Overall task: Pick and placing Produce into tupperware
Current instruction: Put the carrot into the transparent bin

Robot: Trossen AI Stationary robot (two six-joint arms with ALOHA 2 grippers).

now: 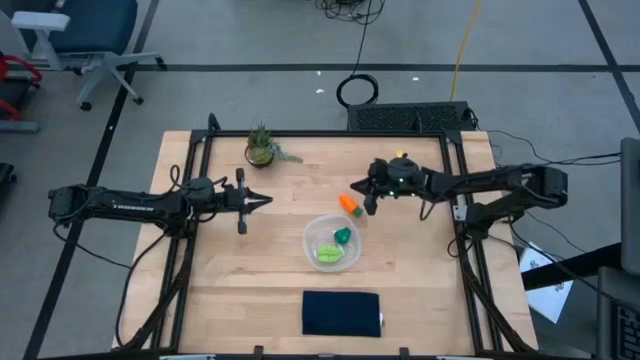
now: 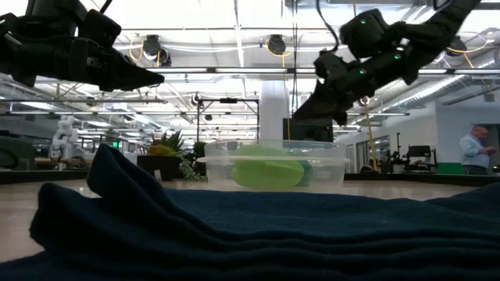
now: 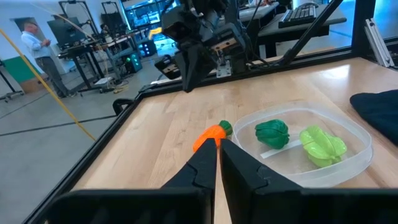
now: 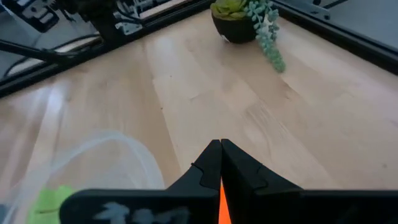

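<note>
— Left claw [image 1: 262,201] first: it hangs over the bare tabletop [image 1: 215,280], well to the left of the tub and carrot, its fingers pressed together on nothing. From its own camera the carrot [image 3: 211,135] sits straight ahead of those closed tips, but far off.

— So it's not the one going in?

— I'd judge not. Moving right, the tub [image 1: 332,243] sits mid-table with the dark green lump [image 1: 343,236] and the pale leafy piece [image 1: 327,254] already lying inside. The carrot is the only piece out, on the wood just beyond the tub's far right corner, close to the rim; whether it touches I can't tell.

— And the right claw [image 1: 367,205]?

— Right beside the carrot, on its right side, far nearer than the left. Its fingers look closed to a slit, and from its wrist camera an orange sliver shows below the slit between them. Whether that's a real grip or the claw only hovering above, I can't tell.

— Which way does the carrot lie?

— Orange end toward the left, green tip toward the right claw, roughly slanting along the tub's edge. The tub lies just down-left from it, so the carry should be short.
</note>
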